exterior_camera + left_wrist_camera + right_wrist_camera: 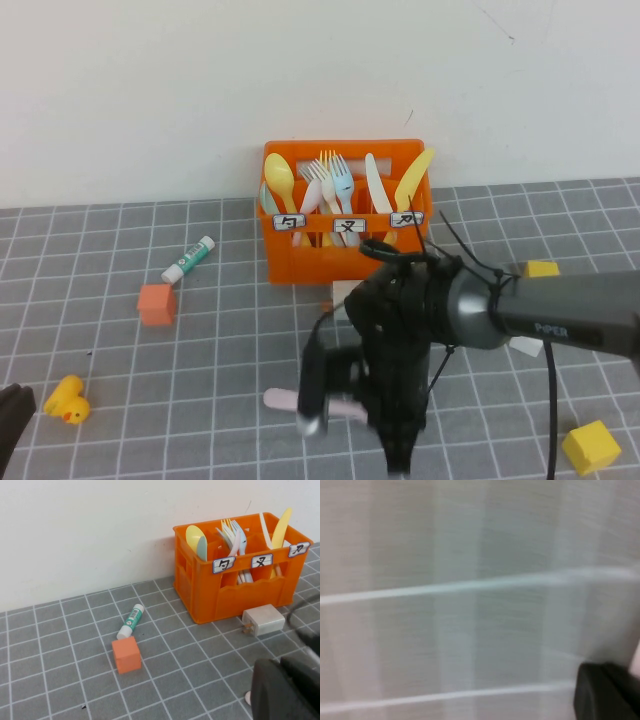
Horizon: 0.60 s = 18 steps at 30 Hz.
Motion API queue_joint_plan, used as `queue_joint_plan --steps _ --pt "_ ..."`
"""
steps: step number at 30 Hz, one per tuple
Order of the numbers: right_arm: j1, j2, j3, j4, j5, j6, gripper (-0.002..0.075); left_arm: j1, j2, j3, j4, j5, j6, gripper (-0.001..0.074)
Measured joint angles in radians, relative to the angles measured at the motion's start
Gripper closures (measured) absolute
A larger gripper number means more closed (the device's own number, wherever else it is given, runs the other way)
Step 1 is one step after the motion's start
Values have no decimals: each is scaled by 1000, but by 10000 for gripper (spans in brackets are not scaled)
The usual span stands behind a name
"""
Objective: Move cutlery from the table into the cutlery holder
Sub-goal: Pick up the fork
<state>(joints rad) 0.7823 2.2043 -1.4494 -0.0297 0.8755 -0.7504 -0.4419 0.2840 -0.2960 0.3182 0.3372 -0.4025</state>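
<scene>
The orange cutlery holder [300,255] stands at the back of the grey table [220,350], against the wall. Its compartments hold spoons, forks and knives, with a light blue fork [343,180] in the middle one. A pale pink fork [285,400] lies flat on the table in front of it, its far end hidden under my right arm. My right gripper [395,455] points down at the table just right of that fork, shut; the right wrist view shows one dark finger [602,692] over the grid. My left gripper [12,420] rests shut at the near left corner, and its dark fingers [280,690] show in the left wrist view.
A glue stick [190,259] and a small orange cube [156,303] lie left of the holder. A yellow duck [67,400] sits near the left gripper. Yellow cubes [590,446] [541,268] lie on the right. A white charger block [263,620] lies in front of the holder.
</scene>
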Motion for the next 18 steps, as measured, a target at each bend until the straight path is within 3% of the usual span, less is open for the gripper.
queue_joint_plan --steps 5,18 --pt "-30 -2 0 -218 -133 313 727 0 0 0 0 0 0 735" --pt "-37 -2 -3 -122 -398 436 727 0 0 0 0 0 0 735"
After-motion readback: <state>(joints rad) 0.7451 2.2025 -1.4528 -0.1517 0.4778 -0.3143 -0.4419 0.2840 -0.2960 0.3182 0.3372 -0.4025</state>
